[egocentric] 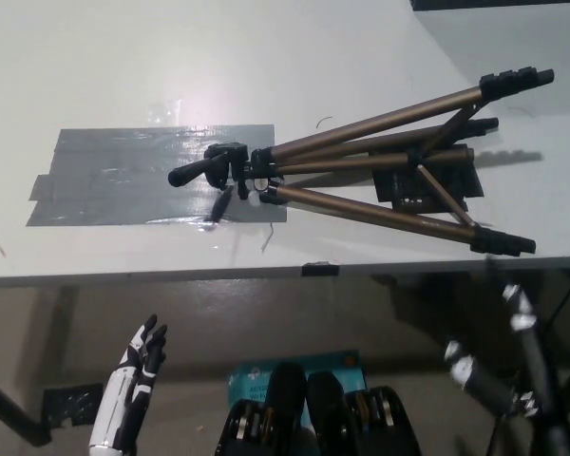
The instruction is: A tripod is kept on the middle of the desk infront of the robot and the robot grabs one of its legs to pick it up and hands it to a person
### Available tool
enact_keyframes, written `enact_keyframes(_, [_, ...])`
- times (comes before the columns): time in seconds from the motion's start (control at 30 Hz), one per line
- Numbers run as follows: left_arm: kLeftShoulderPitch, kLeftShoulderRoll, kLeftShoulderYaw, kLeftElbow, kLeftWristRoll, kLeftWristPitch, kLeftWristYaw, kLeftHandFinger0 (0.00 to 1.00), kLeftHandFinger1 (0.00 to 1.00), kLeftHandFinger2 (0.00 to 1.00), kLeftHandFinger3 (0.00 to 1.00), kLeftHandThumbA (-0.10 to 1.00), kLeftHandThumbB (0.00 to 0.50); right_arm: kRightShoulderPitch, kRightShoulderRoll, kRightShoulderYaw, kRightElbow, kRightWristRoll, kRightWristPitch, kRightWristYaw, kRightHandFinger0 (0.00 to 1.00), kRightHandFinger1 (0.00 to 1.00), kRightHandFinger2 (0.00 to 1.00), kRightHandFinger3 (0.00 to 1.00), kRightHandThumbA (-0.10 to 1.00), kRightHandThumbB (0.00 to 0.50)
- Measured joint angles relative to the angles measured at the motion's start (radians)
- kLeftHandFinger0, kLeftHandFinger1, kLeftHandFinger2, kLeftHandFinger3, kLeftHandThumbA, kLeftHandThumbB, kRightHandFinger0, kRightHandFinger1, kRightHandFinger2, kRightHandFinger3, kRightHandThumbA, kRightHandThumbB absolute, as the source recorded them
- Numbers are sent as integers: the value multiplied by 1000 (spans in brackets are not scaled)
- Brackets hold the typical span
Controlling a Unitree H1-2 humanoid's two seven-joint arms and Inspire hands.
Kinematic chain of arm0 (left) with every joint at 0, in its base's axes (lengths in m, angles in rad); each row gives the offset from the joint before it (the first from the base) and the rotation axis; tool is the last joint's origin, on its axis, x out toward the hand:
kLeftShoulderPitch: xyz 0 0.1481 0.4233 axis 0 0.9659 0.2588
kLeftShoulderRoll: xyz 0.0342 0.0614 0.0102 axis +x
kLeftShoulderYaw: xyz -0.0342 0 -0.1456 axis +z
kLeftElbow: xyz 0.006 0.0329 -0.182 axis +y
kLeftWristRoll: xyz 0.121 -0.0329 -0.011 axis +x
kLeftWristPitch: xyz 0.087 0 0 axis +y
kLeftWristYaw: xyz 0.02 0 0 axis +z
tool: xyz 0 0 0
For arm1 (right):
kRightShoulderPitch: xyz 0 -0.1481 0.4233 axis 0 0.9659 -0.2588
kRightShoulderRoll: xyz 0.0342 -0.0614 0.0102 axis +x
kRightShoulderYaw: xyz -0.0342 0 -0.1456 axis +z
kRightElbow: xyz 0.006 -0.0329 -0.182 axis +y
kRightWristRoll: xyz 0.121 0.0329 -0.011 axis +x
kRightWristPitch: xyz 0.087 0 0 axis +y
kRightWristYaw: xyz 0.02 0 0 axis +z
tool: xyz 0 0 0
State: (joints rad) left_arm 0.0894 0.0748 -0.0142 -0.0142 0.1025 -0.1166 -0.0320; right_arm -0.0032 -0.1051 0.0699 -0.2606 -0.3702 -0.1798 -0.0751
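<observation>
A tripod [361,166] with bronze legs and black feet lies on its side on the white desk [123,66], its black head and handle [214,171] pointing left. The legs fan out to the right, toward the desk's right edge. My white left hand [138,366] hangs below the desk's front edge at lower left, open with fingers apart and nothing in it. My black right hand [494,370] is raised at the lower right, in front of the desk edge, higher than the desk top. Its fingers are blurred.
A patch of grey tape [114,176] covers the desk to the left of the tripod's head. A small black plate [427,185] lies under the legs. A teal box [294,375] sits on the floor below. A dark object [475,4] is at the top right corner.
</observation>
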Motion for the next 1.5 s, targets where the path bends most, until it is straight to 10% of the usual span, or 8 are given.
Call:
enact_keyframes(0.3, [0,3,4,0,2,-3,0,1000,1000,1000,1000,957,69,-372,-114,6,-58,-188,76,53,1000,1000,1000,1000,1000,327])
enact_keyframes(0.97, [10,10,6,-25,8,-4,0,1000,1000,1000,1000,946,63,-753,-163,255,326,-518,251,252,1000,1000,1000,1000,1000,460])
enact_keyframes(1.5, [-2,14,12,-37,-1,2,-2,1000,1000,1000,1000,941,75,-902,-171,311,647,-545,269,272,1000,1000,1000,1000,1000,428])
